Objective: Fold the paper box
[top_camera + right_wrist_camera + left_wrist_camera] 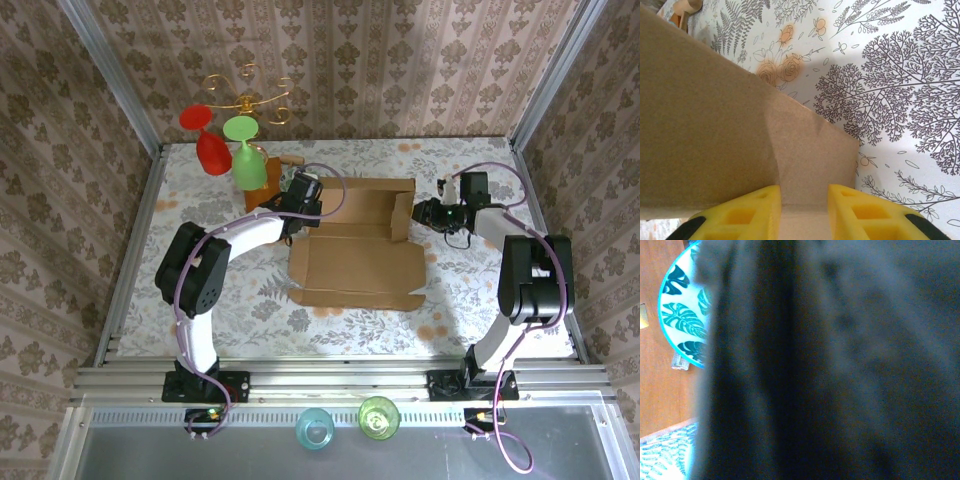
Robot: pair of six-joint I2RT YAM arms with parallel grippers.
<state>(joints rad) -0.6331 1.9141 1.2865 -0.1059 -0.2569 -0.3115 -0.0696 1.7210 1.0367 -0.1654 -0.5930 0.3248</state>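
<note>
Paper box (pixel 710 130) flap between right hand (pixel 804 195) pads (pixel 855 210)

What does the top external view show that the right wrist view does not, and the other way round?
Top external: the whole outline of the paper box, the left gripper at its far left corner, a red wine glass and a green wine glass behind, a teal cup and a green cup at the near edge.
Right wrist: yellow fingers standing apart at a flap's edge, and a crease up close.
Both: the box, the right gripper and the printed tablecloth.
</note>
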